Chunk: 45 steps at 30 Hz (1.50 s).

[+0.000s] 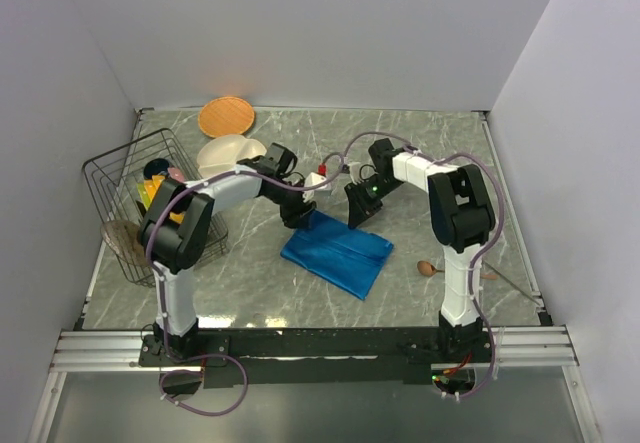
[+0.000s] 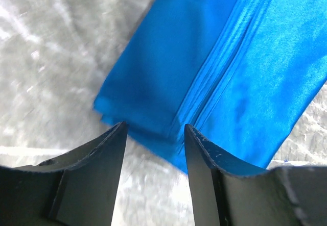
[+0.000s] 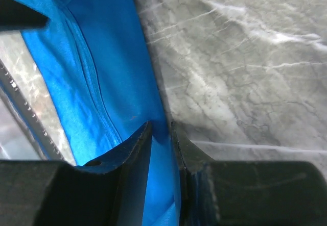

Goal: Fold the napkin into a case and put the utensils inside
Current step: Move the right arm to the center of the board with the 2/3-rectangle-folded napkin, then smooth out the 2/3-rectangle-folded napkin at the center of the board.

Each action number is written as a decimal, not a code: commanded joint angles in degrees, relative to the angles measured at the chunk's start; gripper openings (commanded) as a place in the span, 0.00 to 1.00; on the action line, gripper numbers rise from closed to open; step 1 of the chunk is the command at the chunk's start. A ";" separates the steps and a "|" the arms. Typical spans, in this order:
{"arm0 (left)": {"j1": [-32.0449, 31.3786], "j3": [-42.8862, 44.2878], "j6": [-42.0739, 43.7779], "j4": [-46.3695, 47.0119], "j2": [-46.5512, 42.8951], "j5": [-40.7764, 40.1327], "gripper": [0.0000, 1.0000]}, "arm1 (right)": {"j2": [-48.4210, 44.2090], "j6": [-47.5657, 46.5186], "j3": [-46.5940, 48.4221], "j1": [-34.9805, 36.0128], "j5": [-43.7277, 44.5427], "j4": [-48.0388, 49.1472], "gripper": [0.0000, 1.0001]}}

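The napkin (image 1: 337,253), folded into a layered blue rectangle, lies at the middle of the tabletop (image 1: 430,143), between both arms. The left pincer (image 2: 154,126) hangs over its 11 o'clock corner, jaws moderately apart, the stacked edges showing in the gap, gripping nothing. At the cloth's 1 o'clock edge the right pincer (image 3: 161,125) is closed almost completely, a strip of blue fabric between its still-closing fingers, not yet pinched. A wooden spoon (image 1: 428,268) rests at the napkin's 3 o'clock, apart from it.
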 commanded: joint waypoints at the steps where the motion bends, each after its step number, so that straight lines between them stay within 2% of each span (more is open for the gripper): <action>1: 1.57 -2.08 -3.76 3.43 -5.91 2.06 0.55 | 1.35 -3.47 4.99 0.96 -2.17 -5.43 0.24; 3: 2.45 -3.14 -6.57 5.18 -7.67 2.41 0.56 | 1.35 -3.73 5.87 0.96 -1.82 -4.99 0.16; 4: 2.88 -3.49 -7.53 5.63 -8.29 2.59 0.56 | 1.44 -4.08 6.31 1.22 -1.64 -4.99 0.02; 5: 3.67 -4.63 -9.63 6.33 -9.68 2.77 0.57 | 1.61 -4.95 7.62 1.31 -0.95 -4.99 0.00; 10: 6.14 -10.08 -18.08 13.87 -15.14 3.04 0.59 | 5.03 -6.64 13.95 2.10 1.69 -4.73 0.00; 12: 7.10 -13.15 -22.29 16.26 -17.69 2.51 0.59 | 8.11 -8.74 20.71 2.10 0.83 -9.03 0.00; 18: 8.86 -15.09 -35.21 20.75 -19.81 0.31 0.59 | 9.35 -13.22 26.88 5.87 3.19 -10.26 0.00; 19: 9.13 -15.62 -38.97 21.54 -19.89 -0.39 0.60 | 9.09 -13.05 27.32 6.23 3.45 -9.39 0.05; 20: 9.30 -15.97 -41.10 23.46 -19.98 -0.83 0.60 | 9.00 -12.96 27.58 6.32 3.54 -9.21 0.13; 21: 9.57 -16.41 -44.25 24.87 -19.98 -1.36 0.61 | 9.00 -12.79 28.02 6.32 3.89 -9.12 0.26; 23: 10.53 -17.29 -50.68 27.94 -19.90 -2.59 0.62 | 8.30 -10.86 29.25 6.06 4.77 -8.77 0.39; 25: 10.97 -16.42 -53.06 28.31 -18.93 -3.38 0.63 | 5.94 -7.36 28.91 4.57 4.43 -7.81 0.47; 27: 10.89 -14.93 -52.55 27.17 -18.14 -5.23 0.64 | 3.56 -3.75 28.03 3.17 3.72 -6.40 0.48; 32: 10.89 -10.18 -46.58 22.61 -14.45 -7.08 0.64 | -6.99 16.10 17.58 -2.46 3.63 3.52 0.45; 35: 10.62 -9.47 -44.46 20.84 -13.30 -7.08 0.64 | -10.60 24.89 12.04 -4.75 6.43 5.20 0.37; 39: 8.87 -8.16 -40.53 18.30 -11.46 -8.22 0.67 | -12.36 30.62 5.28 -6.16 9.78 5.29 0.35; 45: 8.16 -6.31 -38.84 14.60 -9.35 -7.87 0.69 | -11.40 34.93 0.96 -6.77 12.24 6.96 0.38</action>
